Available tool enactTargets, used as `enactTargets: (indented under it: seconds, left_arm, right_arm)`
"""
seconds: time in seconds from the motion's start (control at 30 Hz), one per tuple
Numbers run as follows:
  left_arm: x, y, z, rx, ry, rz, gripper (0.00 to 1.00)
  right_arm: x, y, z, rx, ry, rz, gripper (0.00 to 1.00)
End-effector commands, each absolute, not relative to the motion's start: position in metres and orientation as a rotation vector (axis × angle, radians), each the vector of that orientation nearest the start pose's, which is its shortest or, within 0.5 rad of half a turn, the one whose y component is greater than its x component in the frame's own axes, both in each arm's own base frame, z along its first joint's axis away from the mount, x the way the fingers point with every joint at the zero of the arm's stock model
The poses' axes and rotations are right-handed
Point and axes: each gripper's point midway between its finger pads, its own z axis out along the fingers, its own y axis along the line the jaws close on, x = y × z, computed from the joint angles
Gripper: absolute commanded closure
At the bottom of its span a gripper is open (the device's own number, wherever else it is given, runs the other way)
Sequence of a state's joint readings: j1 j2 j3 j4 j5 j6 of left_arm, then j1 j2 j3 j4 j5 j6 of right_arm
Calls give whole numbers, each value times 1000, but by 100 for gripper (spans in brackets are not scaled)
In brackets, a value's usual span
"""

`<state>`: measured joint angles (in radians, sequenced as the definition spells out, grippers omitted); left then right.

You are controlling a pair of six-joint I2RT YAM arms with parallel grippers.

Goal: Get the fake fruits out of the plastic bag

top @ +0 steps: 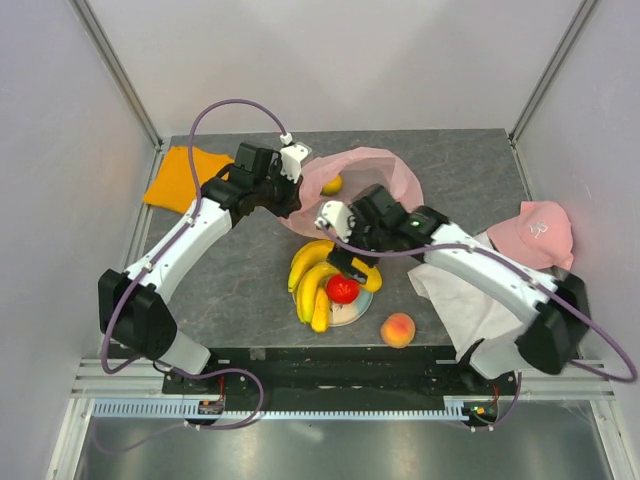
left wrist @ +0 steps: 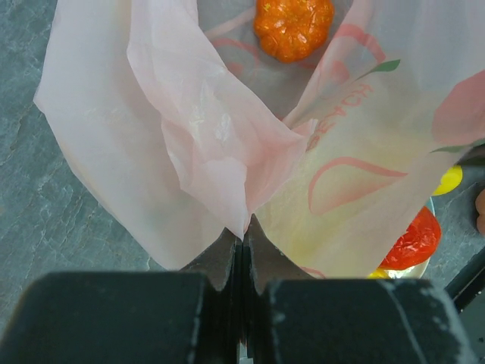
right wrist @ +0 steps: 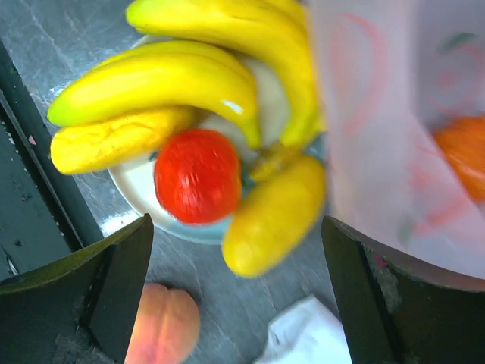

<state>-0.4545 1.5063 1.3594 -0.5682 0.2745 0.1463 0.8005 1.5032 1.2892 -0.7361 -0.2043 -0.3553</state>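
The pink plastic bag lies at the table's back middle, mouth open. My left gripper is shut on a fold of the bag's edge. An orange fruit lies inside the bag; it shows through the film in the right wrist view. My right gripper is open and empty over a plate. On the plate are a banana bunch and a red fruit. A blurred yellow piece lies at the plate's edge, between my fingers. A peach lies on the table near the front.
A folded orange cloth lies at the back left. A pink cap and a white cloth lie on the right, under my right arm. Frame posts and walls stand at both sides. A black rail runs along the front edge.
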Motion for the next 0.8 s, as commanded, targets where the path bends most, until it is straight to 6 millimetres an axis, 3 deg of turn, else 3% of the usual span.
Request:
enactTargets:
  seconds: [0.0,0.03,0.07,0.2,0.43,0.57,0.77]
  left_arm:
    - [362,-231,232,804,2076,-529,99]
    - [363,-231,232,802,2076,-531,98]
    - [364,-233,234,802,2070,-534,98]
    - [364,-233,233,800,2076,-537,98]
    - [363,-232,234,802,2072,-534,98]
    - [361,-227,236,801,2066,-509,98]
    - [356,-221,237,808,2056,-483,98]
  right_arm:
    - [208,208,164,-1500,2160,319,2]
    - [194,197,165,-1533,2158,330,2]
    - [177,178,150,-1619,2200,312,2]
    - [149,154,140,-1691,2208,319,2]
    - [144,154,102,-1803,2391,330,2]
    - [150,165,94,-1859,2375,342,2]
    - [130,164,86,-2001,2420,359,2]
